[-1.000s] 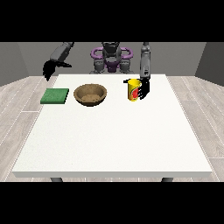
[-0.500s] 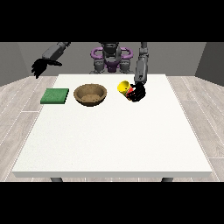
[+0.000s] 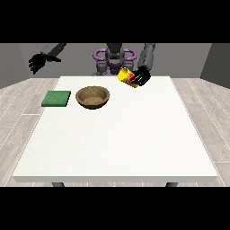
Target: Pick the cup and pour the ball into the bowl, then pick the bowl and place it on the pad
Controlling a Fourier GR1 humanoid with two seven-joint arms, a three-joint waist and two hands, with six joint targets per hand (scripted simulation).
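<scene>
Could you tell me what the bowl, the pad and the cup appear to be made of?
The bowl looks like wood: brown, matte, with a mottled inside. The pad seems a soft mat, perhaps felt or foam: flat, dull green, no shine. The cup looks like smooth plastic or painted metal: bright yellow with red; which one is unclear.

What I can't make out from here

My fingers [image 3: 142, 77] at the view's right cover part of the cup [image 3: 125, 76], so its far side is hidden. The ball is not in view, so I can't tell whether it sits inside. My hand [image 3: 36, 63] at the view's left is too small to read. The counter [image 3: 117, 139] hides my lower body.
</scene>
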